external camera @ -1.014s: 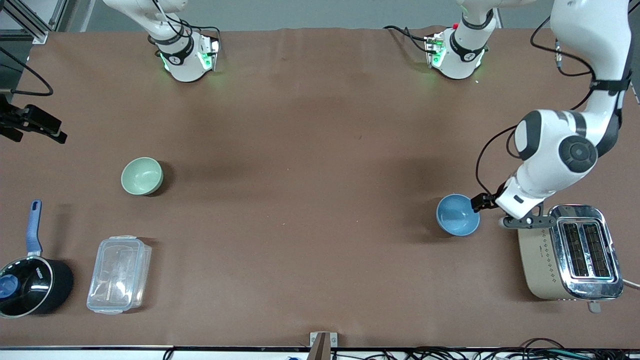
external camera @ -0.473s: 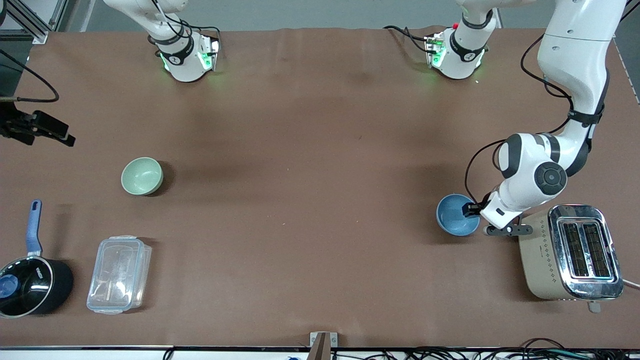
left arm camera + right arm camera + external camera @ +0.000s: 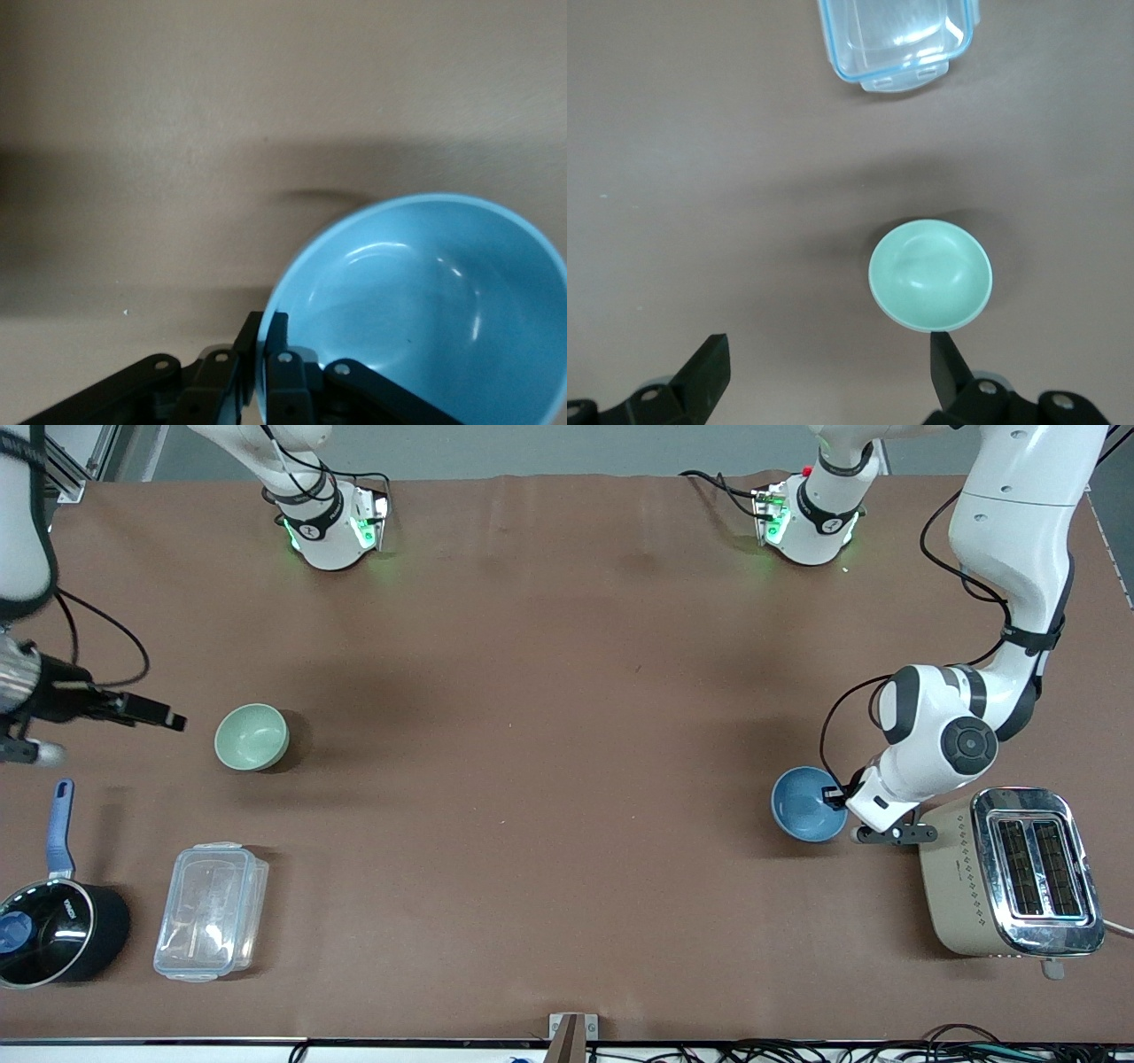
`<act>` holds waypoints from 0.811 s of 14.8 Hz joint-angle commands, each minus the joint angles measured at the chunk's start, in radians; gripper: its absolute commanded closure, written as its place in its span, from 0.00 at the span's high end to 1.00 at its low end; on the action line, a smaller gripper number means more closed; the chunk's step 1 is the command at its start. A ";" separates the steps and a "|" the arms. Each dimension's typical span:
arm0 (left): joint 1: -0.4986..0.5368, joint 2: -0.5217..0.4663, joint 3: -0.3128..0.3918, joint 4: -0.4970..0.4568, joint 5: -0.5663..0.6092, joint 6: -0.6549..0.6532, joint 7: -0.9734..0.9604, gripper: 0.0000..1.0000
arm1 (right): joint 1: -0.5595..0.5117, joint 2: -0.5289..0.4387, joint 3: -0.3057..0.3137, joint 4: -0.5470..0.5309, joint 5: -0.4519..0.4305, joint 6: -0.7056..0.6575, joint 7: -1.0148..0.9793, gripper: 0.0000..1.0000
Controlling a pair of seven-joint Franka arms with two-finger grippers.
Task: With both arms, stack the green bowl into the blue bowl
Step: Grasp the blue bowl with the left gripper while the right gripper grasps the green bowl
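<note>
blue bowl (image 3: 808,805) upright | left pincer (image 3: 263,341) clamps rim

— What sort of place is this?

— A robotics lab, set up as a test bench rather than a real kitchen. Two white arms are bolted to a table (image 3: 567,691) covered with a plain brown mat, their bases (image 3: 332,531) glowing with green status lights.

— Anything besides the arms?

— Loose black cables (image 3: 886,1052) run along the table's edge nearest the front camera, and aluminium framing (image 3: 53,460) stands at the corner by the right arm's base.

— But there is kitchenware.

— Only as scattered props: a toaster (image 3: 1010,872), a black saucepan (image 3: 58,934), a clear plastic container (image 3: 211,911), all well apart on the mat.
</note>
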 commanded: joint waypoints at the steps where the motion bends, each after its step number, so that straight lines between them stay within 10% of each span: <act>1: -0.012 -0.033 -0.019 0.002 0.012 -0.024 0.001 0.00 | -0.034 0.100 0.011 0.005 0.069 0.042 -0.060 0.99; 12: -0.143 -0.034 -0.316 0.046 0.005 -0.122 -0.549 0.00 | -0.184 0.402 0.012 0.008 0.140 0.120 -0.416 0.97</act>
